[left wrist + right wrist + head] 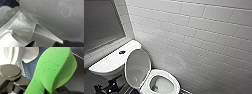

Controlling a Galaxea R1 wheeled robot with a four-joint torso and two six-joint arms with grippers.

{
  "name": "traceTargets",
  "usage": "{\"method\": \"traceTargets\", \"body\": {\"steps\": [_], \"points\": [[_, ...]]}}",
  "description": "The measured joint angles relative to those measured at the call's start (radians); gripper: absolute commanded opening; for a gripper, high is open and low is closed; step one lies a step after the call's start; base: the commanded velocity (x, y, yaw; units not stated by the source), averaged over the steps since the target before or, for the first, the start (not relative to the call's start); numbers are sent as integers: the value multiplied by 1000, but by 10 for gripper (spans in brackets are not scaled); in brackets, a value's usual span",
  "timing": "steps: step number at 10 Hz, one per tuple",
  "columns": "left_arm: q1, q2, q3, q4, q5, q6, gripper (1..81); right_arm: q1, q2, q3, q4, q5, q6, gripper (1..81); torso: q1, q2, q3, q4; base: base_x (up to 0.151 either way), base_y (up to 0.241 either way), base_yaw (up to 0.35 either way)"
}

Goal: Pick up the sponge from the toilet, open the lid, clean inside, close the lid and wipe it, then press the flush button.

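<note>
Green sponge [55, 68] folded; toilet [164, 73] lid [137, 65] upright

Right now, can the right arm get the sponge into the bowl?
Probably yes: the lid stands raised, the bowl lies open, and the right end effector holds the sponge.

- A glossy white toilet [50, 18] surface sits very close, smooth and gently curved, and takes up most of the view.
- A faint ring mark [65, 11] shows on that surface.
- Other white faces beside it meet at angles and mirror a grid of tile lines [42, 32].
- Dark blue tiled floor [7, 3] shows past the toilet.
- Dark robot parts [31, 44] edge in, their shape unclear.
</note>
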Motion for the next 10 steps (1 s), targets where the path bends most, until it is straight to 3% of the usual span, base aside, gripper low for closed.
{"method": "traceTargets", "body": {"steps": [3,6,8,10], "points": [[36,-3,0,64,11,4,811,0,0,-6,0,0,0,10,0,0,0,0,0,0,0],[145,-2,-16,198,40,23,811,1,21,-26,-1,0,0,10,0,0,0,0,0,0,0],[177,0,-30,388,80,27,811,1,24,-34,-3,0,0,10,0,0,0,0,0,0,0],[180,4,-68,639,166,30,811,1,24,-51,-12,-1,0,10,0,0,0,0,0,0,0]]}}
